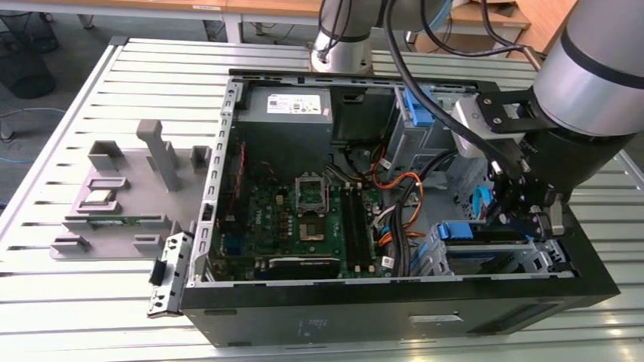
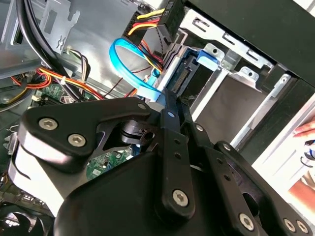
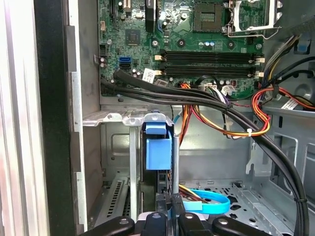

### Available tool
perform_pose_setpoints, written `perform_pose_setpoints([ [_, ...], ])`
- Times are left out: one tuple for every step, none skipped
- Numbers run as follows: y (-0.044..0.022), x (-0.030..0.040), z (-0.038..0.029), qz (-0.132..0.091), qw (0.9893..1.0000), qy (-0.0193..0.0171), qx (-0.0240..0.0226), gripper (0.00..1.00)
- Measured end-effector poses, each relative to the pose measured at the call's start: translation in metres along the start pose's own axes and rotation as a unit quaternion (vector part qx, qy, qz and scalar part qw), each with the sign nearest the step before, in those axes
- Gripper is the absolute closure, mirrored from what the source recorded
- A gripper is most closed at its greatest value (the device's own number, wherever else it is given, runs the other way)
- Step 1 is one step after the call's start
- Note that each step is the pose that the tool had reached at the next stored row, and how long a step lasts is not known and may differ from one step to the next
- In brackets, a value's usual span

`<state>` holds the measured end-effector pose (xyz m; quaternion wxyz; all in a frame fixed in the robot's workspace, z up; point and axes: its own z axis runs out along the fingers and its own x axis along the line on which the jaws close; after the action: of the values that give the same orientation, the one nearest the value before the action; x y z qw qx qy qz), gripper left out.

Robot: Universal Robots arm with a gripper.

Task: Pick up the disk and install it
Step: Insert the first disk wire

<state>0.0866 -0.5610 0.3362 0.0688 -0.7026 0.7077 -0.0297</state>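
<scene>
Open computer case point(image 1: 403, 309) lying on its side on slatted metal table point(image 1: 151, 68). Claw point(image 1: 523, 207) lowered inside case at drive cage point(image 1: 548, 260), toward the exterior view's right. Claw point(image 3: 167, 214) fingers seen close together in first wrist view, clamped on edge of disk point(image 3: 158, 152). Disk standing on edge in drive cage slot, blue carrier bracket facing camera in first wrist view; blue bracket point(image 1: 465, 231) also visible at cage in exterior view. In second wrist view, claw linkage point(image 2: 172, 147) pointing into cage bay, blue bracket tab point(image 2: 209, 54) seated at cage rail.

Blue data cable point(image 2: 130, 66) looped beside disk in second wrist view, same cable point(image 3: 209, 201) lying on case floor in first wrist view. Bundle of black cables point(image 3: 197, 101) crossing between motherboard point(image 3: 187, 44) and cage. Orange, yellow and red wires point(image 3: 256, 115) near bundle. Motherboard point(image 1: 302, 219) central in case in exterior view, grey power-supply box point(image 1: 286, 113) at far end with white sticker.

Grey fixture plate point(image 1: 121, 200) on table at the exterior view's left, well apart from case, with small square chip point(image 1: 98, 197) resting on it. Part of a hand point(image 2: 307, 130) at picture edge in second wrist view, outside case.
</scene>
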Motion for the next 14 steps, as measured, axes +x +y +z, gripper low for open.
perform_pose_setpoints([
  [0.0001,0.0000,0.0002,-0.001,1.0000,-0.0006,0.0001,0.84],
  [0.0003,0.0000,0.0004,-0.001,1.0000,-0.0008,0.0003,0.84],
  [0.0006,0.0000,0.0006,-0.002,1.0000,-0.0010,0.0005,0.84],
  [0.0009,0.0001,0.0008,-0.002,1.0000,-0.0011,0.0008,0.84],
  [0.0011,0.0002,0.0007,-0.003,1.0000,-0.0011,0.0009,0.84],
  [0.0013,0.0003,0.0008,-0.003,1.0000,-0.0011,0.0012,0.84],
  [0.0013,0.0004,0.0008,-0.003,1.0000,-0.0012,0.0013,0.84],
  [0.0013,0.0006,0.0008,-0.003,1.0000,-0.0012,0.0014,0.84],
  [0.0014,0.0009,0.0008,-0.003,1.0000,-0.0012,0.0015,0.84],
  [0.0014,0.0011,0.0008,-0.003,1.0000,-0.0012,0.0016,0.84],
  [0.0014,0.0012,0.0009,-0.003,1.0000,-0.0013,0.0017,0.84],
  [0.0014,0.0013,0.0012,-0.003,1.0000,-0.0013,0.0018,0.84],
  [0.0015,0.0014,0.0014,-0.004,1.0000,-0.0013,0.0020,0.84],
  [0.0015,0.0014,0.0016,-0.004,1.0000,-0.0018,0.0021,0.84],
])
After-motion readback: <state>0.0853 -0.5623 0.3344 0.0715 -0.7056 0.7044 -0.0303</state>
